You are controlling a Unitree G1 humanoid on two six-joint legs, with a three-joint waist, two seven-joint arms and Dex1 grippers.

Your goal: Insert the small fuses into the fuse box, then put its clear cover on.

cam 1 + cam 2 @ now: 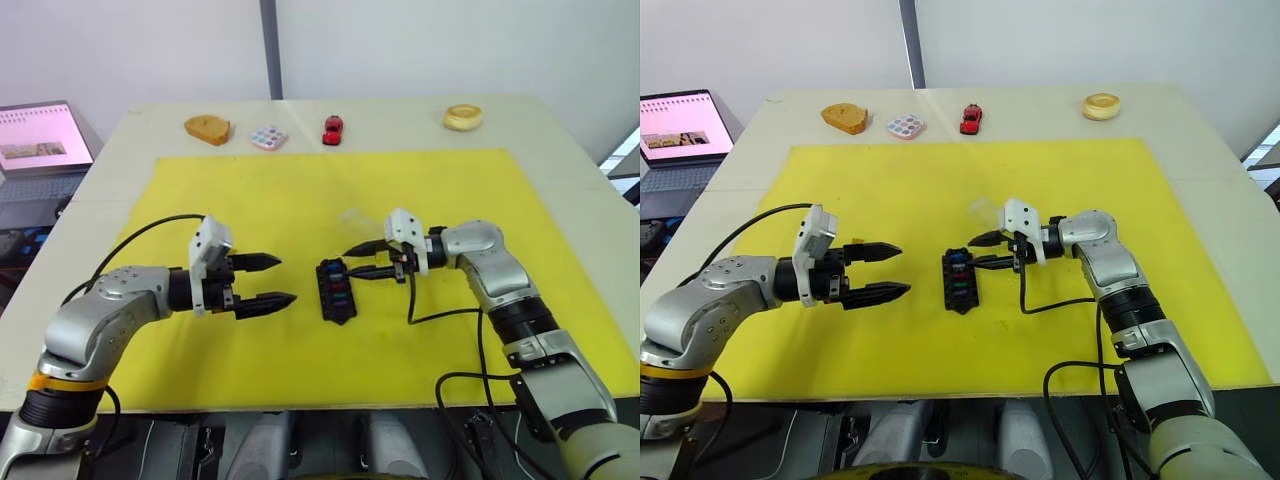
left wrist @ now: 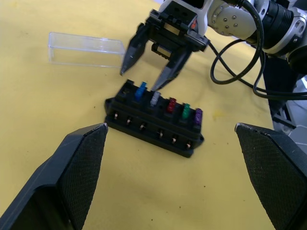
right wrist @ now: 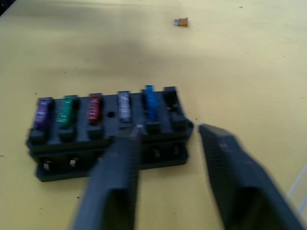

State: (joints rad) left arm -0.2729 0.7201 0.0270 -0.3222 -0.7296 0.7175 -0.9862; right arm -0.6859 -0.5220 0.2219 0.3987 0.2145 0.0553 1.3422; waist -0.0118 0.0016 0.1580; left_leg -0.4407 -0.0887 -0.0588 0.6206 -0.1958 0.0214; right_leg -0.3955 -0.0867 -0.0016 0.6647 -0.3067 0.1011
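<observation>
The black fuse box (image 1: 335, 290) lies mid-mat on the yellow mat (image 1: 250, 190). Five small fuses stand in one row: blue (image 2: 140, 90), grey (image 2: 154, 98), red (image 2: 171, 104), teal (image 2: 185, 111) and purple (image 2: 197, 115). The end slot beside the blue fuse is empty. An amber fuse (image 3: 181, 21) lies loose on the mat beyond the box. The clear cover (image 2: 86, 49) rests just behind the box. My right gripper (image 1: 352, 262) is open and empty, one fingertip at the blue and grey fuses. Left of the box, my left gripper (image 1: 286, 280) hangs open and empty.
Along the table's far edge sit a brown bread-like piece (image 1: 207, 129), a white tile with coloured dots (image 1: 268, 137), a red toy car (image 1: 333, 129) and a round beige object (image 1: 462, 117). A laptop (image 1: 40, 140) stands off the table's left side.
</observation>
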